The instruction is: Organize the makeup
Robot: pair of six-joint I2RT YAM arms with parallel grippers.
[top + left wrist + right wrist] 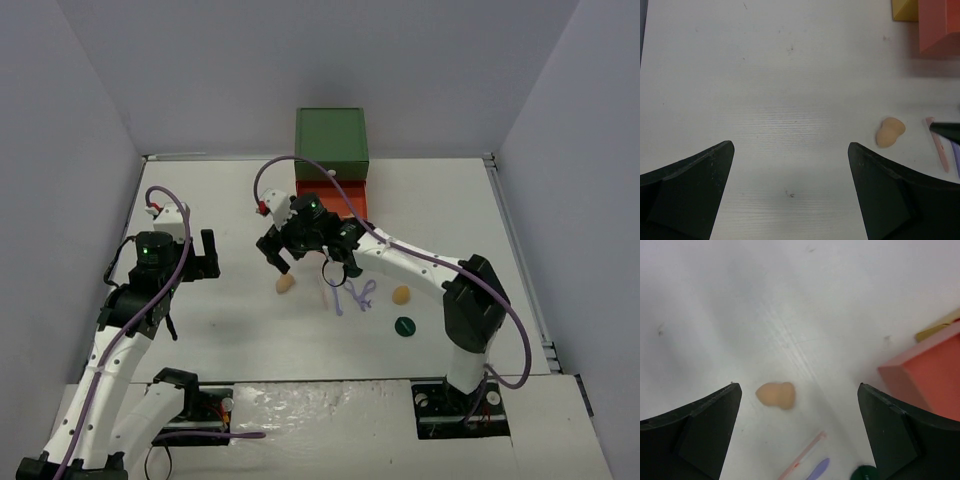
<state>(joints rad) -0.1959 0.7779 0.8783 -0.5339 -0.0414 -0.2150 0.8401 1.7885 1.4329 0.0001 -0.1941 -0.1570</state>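
The makeup lies loose on the white table. One tan sponge [285,284] lies on its side, below and between the fingers of my right gripper [799,390], which hangs open and empty above it [278,258]. In the right wrist view the sponge [776,394] sits left of centre. A pale orange stick [324,293], lilac tools [358,295], a second sponge [402,295] and a dark green disc [404,326] lie to its right. My left gripper [791,145] is open over bare table, with the first sponge [890,132] off to its right.
The green drawer box [332,140] stands at the back with its orange drawer [335,190] pulled out toward the arms. The drawer's corner [925,375] shows just right of my right gripper. Grey walls close in the table on three sides.
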